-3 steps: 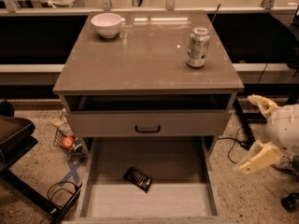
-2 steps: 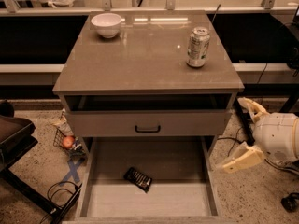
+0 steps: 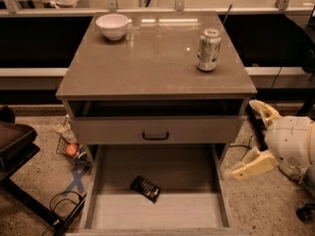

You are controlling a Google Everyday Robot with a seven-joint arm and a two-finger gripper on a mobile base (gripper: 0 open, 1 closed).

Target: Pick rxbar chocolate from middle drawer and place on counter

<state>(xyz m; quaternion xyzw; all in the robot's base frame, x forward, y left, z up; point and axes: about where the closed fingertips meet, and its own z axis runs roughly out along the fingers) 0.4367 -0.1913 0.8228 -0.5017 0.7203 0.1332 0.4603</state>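
The rxbar chocolate [image 3: 145, 188], a flat black bar, lies on the floor of the open middle drawer [image 3: 162, 210], left of centre. The counter [image 3: 152, 58] is the glossy taupe slab on top of the cabinet. My gripper [image 3: 252, 139] is at the right of the cabinet, outside the drawer and level with its right wall. Its two pale fingers [image 3: 253, 164] are spread wide apart and hold nothing. It is well to the right of the bar and not touching it.
A white bowl [image 3: 112, 26] stands at the counter's back left and a soda can [image 3: 208, 49] at its right. A closed drawer front with a black handle [image 3: 155, 135] sits above the open drawer. Cables and clutter [image 3: 71, 151] lie on the floor at left.
My gripper has moved left, closer to the cabinet's right side. The bar, can and bowl have not moved.
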